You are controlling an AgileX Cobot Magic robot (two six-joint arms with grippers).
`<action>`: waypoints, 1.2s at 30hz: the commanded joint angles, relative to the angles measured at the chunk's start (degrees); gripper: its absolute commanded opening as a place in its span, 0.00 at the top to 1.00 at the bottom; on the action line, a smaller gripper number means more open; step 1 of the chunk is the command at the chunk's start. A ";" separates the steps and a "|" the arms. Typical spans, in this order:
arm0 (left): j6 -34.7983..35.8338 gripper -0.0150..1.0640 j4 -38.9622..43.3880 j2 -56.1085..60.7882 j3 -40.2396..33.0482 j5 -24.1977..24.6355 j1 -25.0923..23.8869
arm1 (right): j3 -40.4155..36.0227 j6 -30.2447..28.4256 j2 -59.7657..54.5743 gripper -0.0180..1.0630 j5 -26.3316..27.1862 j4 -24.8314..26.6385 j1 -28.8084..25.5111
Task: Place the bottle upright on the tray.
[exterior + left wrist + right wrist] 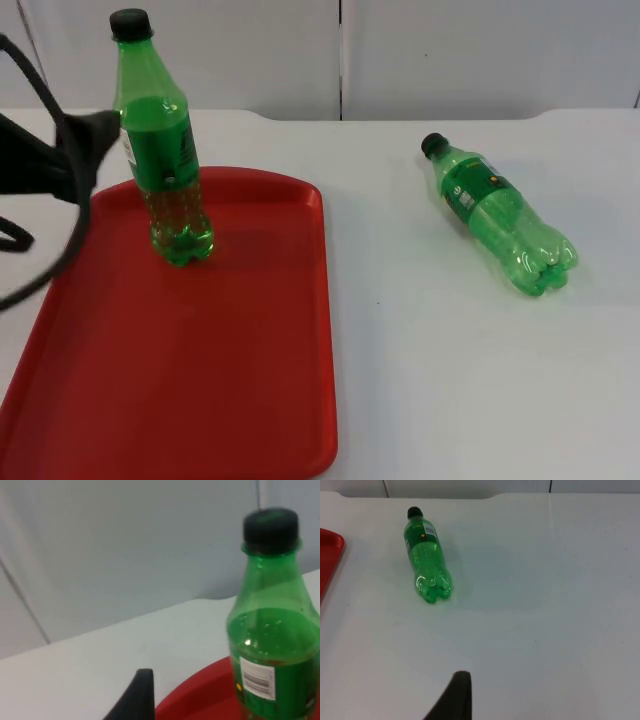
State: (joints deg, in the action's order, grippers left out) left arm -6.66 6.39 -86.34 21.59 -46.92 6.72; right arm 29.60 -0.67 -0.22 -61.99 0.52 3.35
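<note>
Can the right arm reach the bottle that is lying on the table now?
Probably yes: the lying bottle rests alone on bare white table ahead of the right gripper, with nothing between them.

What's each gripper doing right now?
Left gripper: beside the upright bottle on the tray; whether open or closed cannot be told.
Right gripper: waits above the table; empty, whether open or closed cannot be told.

Tray (250, 400) near edge cut off; standing bottle (272, 630) base cropped (wrist view).

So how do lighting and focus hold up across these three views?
Top view: even light, faint shadow beside the upright bottle on the tray. Left wrist view: soft, that bottle's cap blurred. Right wrist view: lying bottle clear, with a soft shadow.
</note>
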 commanded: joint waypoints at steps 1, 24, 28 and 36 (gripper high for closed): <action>0.53 0.01 -2.80 5.74 -0.24 6.18 -0.14 | -0.08 -0.04 0.22 0.10 0.31 0.12 -0.49; 4.12 0.01 -3.99 45.54 5.38 46.92 -0.14 | -0.08 -0.04 0.22 0.10 0.31 0.12 -0.49; 4.12 0.01 -3.99 48.32 8.66 53.30 -0.14 | -0.08 -0.04 0.22 0.10 0.31 0.12 -0.49; 4.12 0.01 -4.62 49.74 14.75 67.75 -0.14 | -0.08 -0.04 0.22 0.10 0.31 0.12 -0.49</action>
State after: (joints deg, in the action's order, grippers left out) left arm -3.03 2.66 -36.90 35.24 17.82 6.72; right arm 29.60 -0.67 -0.22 -61.99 0.52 3.35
